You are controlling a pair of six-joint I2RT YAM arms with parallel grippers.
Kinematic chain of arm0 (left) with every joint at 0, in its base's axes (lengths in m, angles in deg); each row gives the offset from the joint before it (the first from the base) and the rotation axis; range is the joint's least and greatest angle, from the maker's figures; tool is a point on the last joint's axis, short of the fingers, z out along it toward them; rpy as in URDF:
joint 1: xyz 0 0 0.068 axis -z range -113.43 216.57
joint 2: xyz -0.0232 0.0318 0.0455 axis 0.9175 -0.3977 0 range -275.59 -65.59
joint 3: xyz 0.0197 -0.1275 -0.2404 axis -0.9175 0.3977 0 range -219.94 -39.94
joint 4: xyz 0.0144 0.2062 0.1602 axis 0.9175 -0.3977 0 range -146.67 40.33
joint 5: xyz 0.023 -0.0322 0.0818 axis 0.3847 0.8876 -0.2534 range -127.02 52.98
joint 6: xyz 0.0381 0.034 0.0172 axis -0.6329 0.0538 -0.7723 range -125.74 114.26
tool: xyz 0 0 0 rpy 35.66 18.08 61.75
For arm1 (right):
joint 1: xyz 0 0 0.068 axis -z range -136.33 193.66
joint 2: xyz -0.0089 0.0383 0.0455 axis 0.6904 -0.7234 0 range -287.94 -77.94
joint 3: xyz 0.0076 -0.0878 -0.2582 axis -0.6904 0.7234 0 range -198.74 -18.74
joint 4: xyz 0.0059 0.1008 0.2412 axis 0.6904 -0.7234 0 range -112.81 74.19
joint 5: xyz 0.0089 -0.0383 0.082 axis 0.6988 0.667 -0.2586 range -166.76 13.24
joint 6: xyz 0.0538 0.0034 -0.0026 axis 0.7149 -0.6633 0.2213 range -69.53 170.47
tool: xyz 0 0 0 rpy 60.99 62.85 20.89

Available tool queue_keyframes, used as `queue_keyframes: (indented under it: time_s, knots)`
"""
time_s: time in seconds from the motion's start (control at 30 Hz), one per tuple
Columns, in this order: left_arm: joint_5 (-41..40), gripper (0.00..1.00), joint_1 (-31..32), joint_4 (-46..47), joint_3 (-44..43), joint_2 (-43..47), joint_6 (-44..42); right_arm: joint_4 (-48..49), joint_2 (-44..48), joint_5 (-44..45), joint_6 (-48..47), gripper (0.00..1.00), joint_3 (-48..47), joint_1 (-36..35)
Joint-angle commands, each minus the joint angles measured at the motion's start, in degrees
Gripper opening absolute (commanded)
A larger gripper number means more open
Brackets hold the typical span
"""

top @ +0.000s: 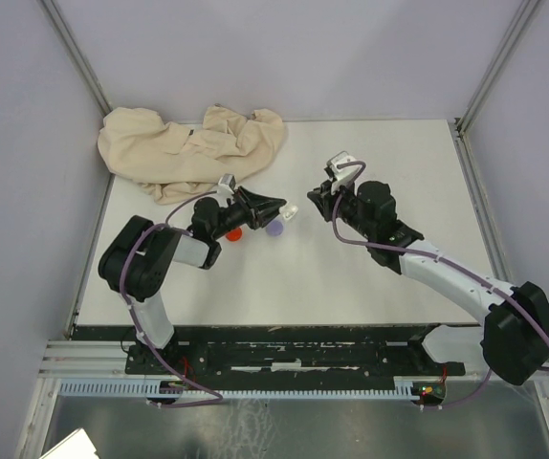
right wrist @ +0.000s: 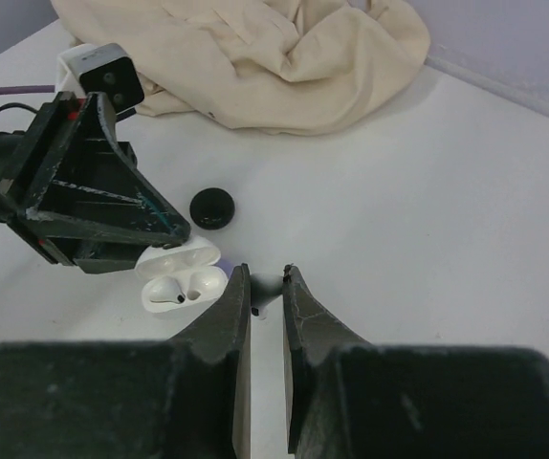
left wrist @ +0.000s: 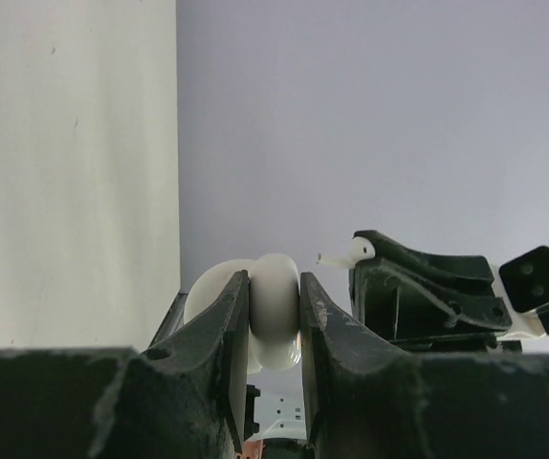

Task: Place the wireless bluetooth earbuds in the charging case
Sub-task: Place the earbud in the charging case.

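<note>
White charging case (right wrist: pixel 181 277), lid open, is clamped in the left claw (left wrist: pixel 274 287), mid-frame from above; right claw (right wrist: pixel 267 275) pinches a white earbud (left wrist: pixel 356 251) just beside it.

You have the charging case (right wrist: pixel 184 277) open: a small, white, rounded shell with its lid tipped back and two wells facing up. It is pinched across its body between the fingers of the left end effector (top: pixel 279 207). Each well shows a small dark spot, but you cannot tell whether a bud already sits in either. One white earbud (left wrist: pixel 356 251) perches at the tip of the right end effector (right wrist: pixel 267 277). It is tiny and round-headed, and its thin stem points sideways toward the case — near it, not touching.
</note>
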Motion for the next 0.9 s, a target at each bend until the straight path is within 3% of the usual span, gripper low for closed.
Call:
queue_keyframes:
  time_s: [0.0, 0.87]
  knots:
    - [-0.09, 0.03, 0.91, 3.30, -3.02, -1.17, 2.36, 15.09, 1.50, -0.69, -5.39, 0.02, 3.38, -2.36]
    - [1.13, 0.03, 2.45, 4.49, -6.35, -0.27, 3.77, 13.31, -2.50, -1.54, -5.63, 0.02, 3.48, -4.88]
